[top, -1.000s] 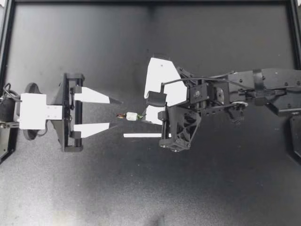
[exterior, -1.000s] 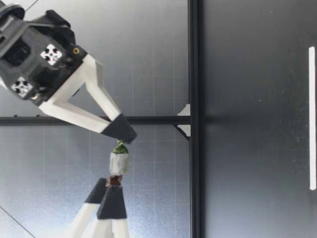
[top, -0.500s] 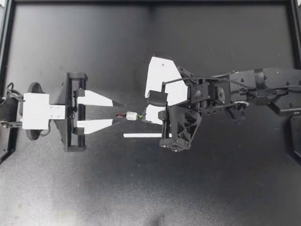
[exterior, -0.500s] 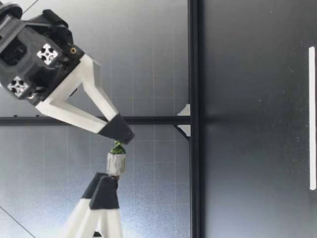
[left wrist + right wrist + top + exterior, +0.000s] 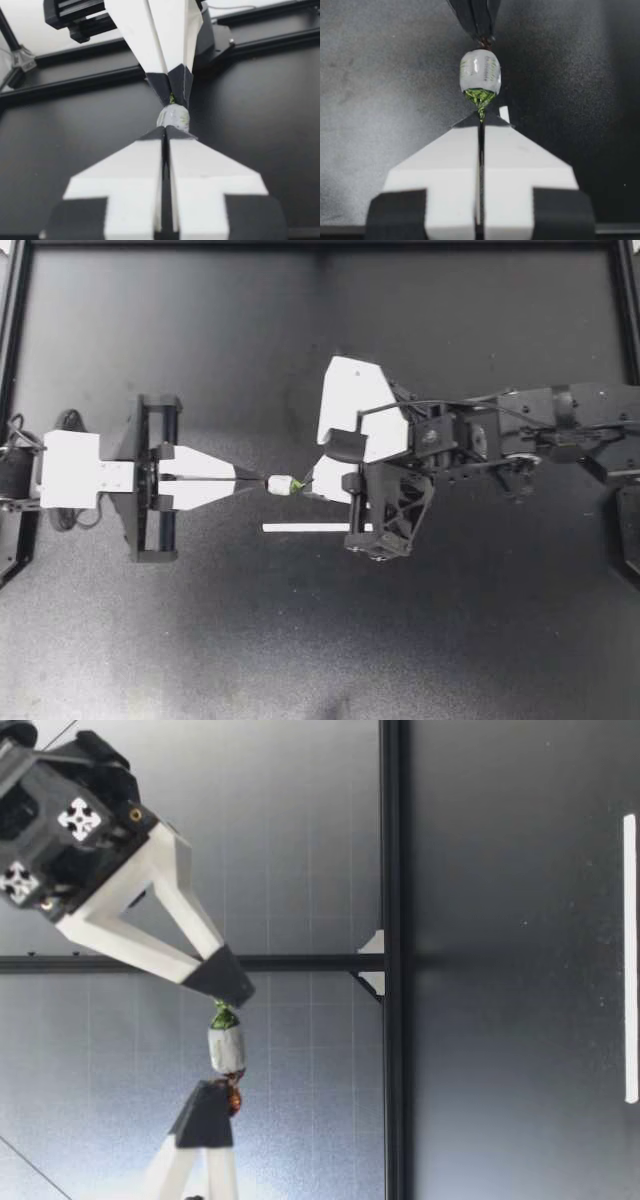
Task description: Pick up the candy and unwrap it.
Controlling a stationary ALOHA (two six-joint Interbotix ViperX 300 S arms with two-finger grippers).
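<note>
Table (image 5: 200, 640): matte black, fine grain. Task obj: candy (image 5: 280, 483), a small barrel in crinkly white wrapper, twisted tails, one green, one red-brown. It hangs in air above table, near centre. L gripper (image 5: 262, 480) at its 9 o'clock, white wedge fingers w/ dark tips pressed together on red-brown tail. R gripper (image 5: 308, 483) at 3 o'clock, sloping down, pinching green tail. Thin white strip (image 5: 300, 528) lies flat at 5 o'clock.

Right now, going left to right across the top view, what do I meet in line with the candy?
My left gripper → candy → my right gripper; both are shut on its twisted ends.
</note>
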